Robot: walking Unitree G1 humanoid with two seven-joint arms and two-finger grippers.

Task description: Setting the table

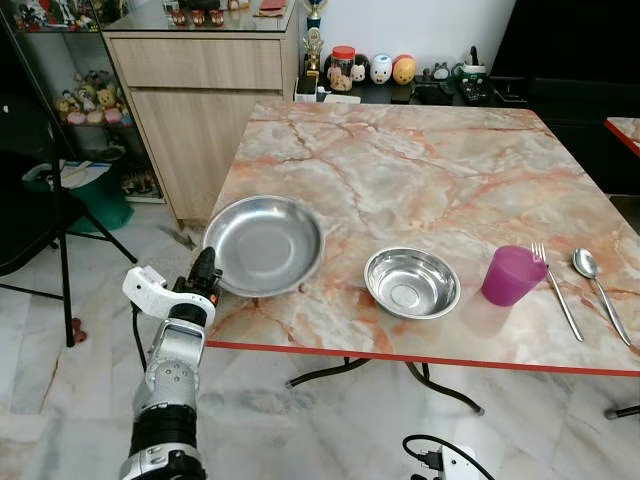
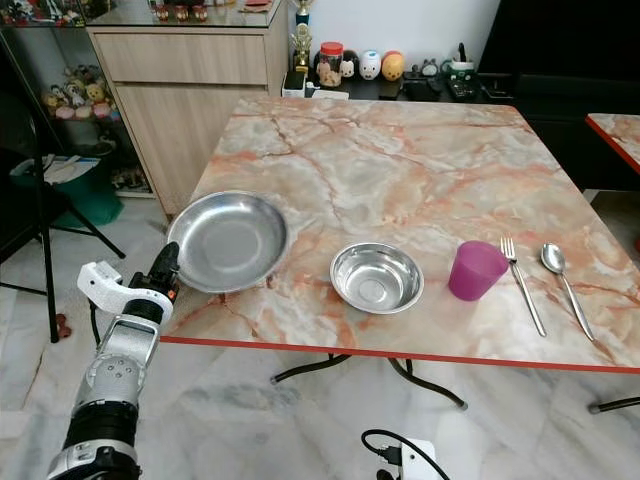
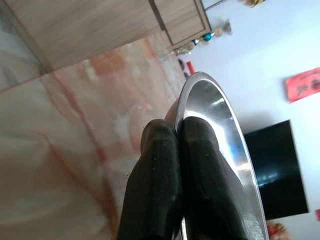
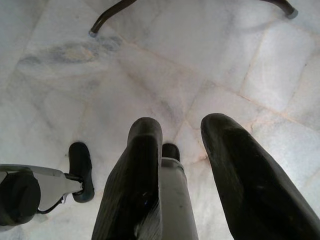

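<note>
Steel plate (image 1: 263, 243) was held up above the marble table's (image 1: 430, 170) near-left corner, its edge reaching past the table's left side. Left gripper (image 1: 207, 270) had its fingers (image 3: 165, 170) pinched together on the plate rim; wrist view showed that edge-on. W/ it along the front edge: steel bowl (image 1: 411, 282), purple cup (image 1: 512, 275), fork (image 1: 556, 290) & spoon (image 1: 598, 287), handles pointing toward the robot. Right gripper (image 4: 182, 145) hung over the tiled floor (image 4: 210, 65), fingers apart.

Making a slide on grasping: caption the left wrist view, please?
Left tool pinches the rim of the steel plate over the marble table.
</note>
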